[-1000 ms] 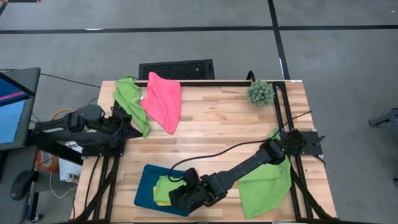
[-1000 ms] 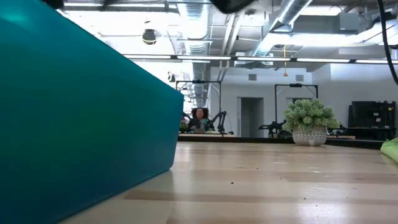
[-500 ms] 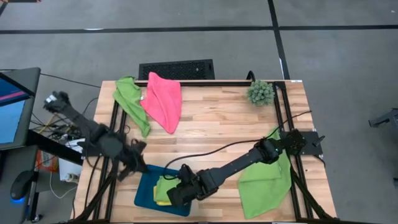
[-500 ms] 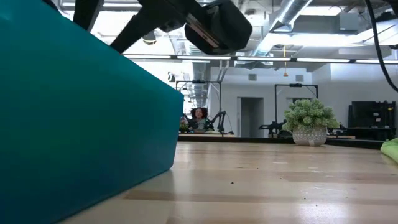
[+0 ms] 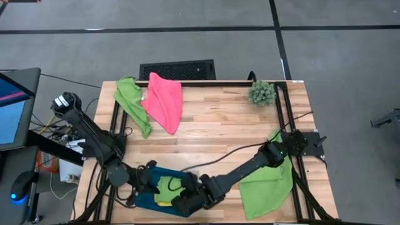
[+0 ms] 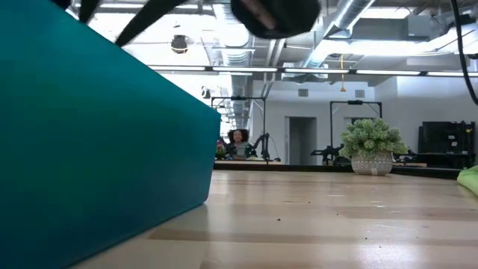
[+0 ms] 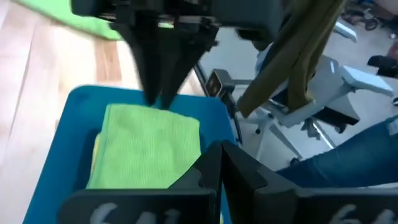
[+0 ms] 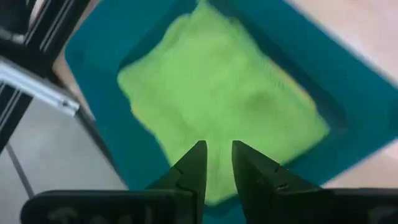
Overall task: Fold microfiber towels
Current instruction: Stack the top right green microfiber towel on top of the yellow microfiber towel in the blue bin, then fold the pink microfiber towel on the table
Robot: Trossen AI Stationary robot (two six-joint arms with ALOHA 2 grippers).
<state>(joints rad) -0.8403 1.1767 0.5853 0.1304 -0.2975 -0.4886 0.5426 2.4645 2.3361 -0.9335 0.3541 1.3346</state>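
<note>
A folded lime green microfiber towel (image 8: 224,99), stacked on a yellow towel (image 5: 160,199), is being kept in the dark teal tray (image 5: 145,195) at the table's (image 5: 225,125) near edge. The right gripper (image 8: 216,163) is being held above it, fingers a narrow gap apart and gripping nothing. The left gripper (image 7: 219,163) is moving shut and empty over the tray, while a pink towel (image 5: 164,100) and other green towels (image 5: 265,184) are lying elsewhere.
</note>
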